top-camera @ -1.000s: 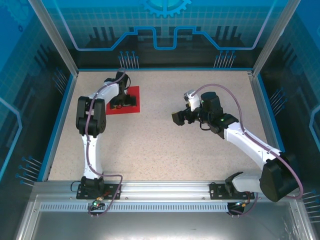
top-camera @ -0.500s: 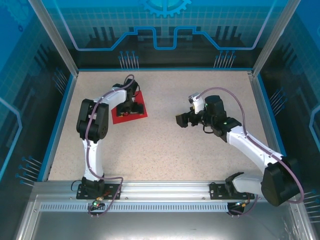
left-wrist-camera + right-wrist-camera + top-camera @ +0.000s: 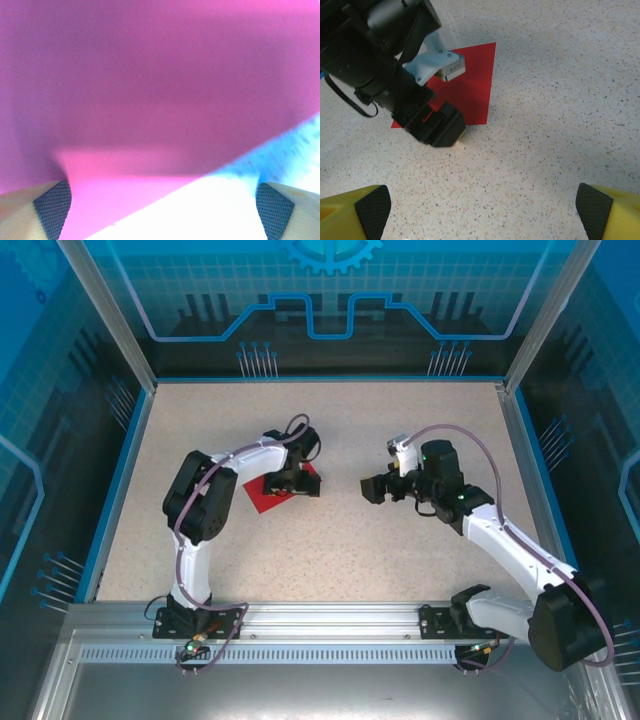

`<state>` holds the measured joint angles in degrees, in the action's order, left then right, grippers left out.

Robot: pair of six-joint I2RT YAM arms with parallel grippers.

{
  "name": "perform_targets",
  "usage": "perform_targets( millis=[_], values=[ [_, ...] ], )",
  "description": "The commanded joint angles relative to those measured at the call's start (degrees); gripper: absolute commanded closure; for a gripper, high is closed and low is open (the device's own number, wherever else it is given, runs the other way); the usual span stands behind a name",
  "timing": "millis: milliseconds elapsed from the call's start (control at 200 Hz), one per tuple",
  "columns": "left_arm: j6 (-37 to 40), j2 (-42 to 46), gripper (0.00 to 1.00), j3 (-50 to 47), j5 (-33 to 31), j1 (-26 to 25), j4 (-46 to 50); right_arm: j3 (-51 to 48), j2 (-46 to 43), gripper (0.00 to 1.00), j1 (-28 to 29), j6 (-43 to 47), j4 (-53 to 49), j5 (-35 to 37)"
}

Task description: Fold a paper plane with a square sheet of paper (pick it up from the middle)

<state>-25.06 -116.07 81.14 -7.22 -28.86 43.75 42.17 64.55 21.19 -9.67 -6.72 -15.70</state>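
Early days by the look of it. Square sheet of paper (image 3: pixel 262 499) flat on the table (image 3: pixel 400 570), a bit left of centre, with no crease to be seen anywhere. Left end effector (image 3: pixel 292 484) right down on top of it, over the side nearest the other arm. Fingers spread wide, one pad in each bottom corner of the left wrist view, nothing clamped between them, just red paper very close under the lens. Can't tell whether pressing down or only grazing. Right end effector (image 3: pixel 372 490) well above the table, near the sheet but clear of it, also spread wide and holding nothing.

Reads as the get-hold-of-the-sheet step, no folding started. Tricky bit next, probably: thin paper lying dead flat, so nothing to grab. Likely calls for a gentle pinch at the middle to bow it upward, or the right side coming in to pin an edge. Too hard a squeeze and hello crumple instead of a clean fold.

Table top pale, speckled, stone-look, matte. Boxed in by blue panels with a circuit-style print, aluminium posts (image 3: pixel 105 315) at the corners, and a slotted metal rail (image 3: pixel 330 618) along the near edge carrying both arm bases.
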Motion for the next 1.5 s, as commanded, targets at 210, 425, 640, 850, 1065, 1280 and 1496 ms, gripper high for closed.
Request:
perform_targets(
  millis=[210,425,640,850,1065,1280,1496],
  values=[
    [-0.79,9.85,0.01,-0.66,-5.28,2.38,1.72,-1.99,-2.55,0.01,-1.99,-0.89,-1.30,-3.22],
    [-0.73,4.22,0.01,3.59,-6.04,10.27,0.10,-2.17,-2.00,0.01,-1.98,-2.43,0.13,-4.51],
    [-3.61,-3.80,0.01,8.24,-6.31,13.31,-1.37,-2.02,-0.96,0.01,-1.69,-3.94,1.00,-5.92],
    [-4.45,-7.45,0.01,9.76,-4.37,12.46,-0.89,-1.67,1.28,0.01,-0.97,-5.91,3.27,-7.83],
    [-3.24,-6.65,0.01,7.81,-3.94,8.47,-0.57,0.09,3.71,0.01,0.24,-6.06,3.17,-8.24],
    [-3.81,-4.31,0.01,1.64,-1.77,4.59,-2.91,0.28,1.96,0.01,0.24,-5.38,1.55,-7.23],
    [-4.07,-1.50,0.01,-3.88,1.12,-0.43,-4.66,-0.04,-0.03,0.01,0.18,-4.66,-0.52,-6.28]
  ],
)
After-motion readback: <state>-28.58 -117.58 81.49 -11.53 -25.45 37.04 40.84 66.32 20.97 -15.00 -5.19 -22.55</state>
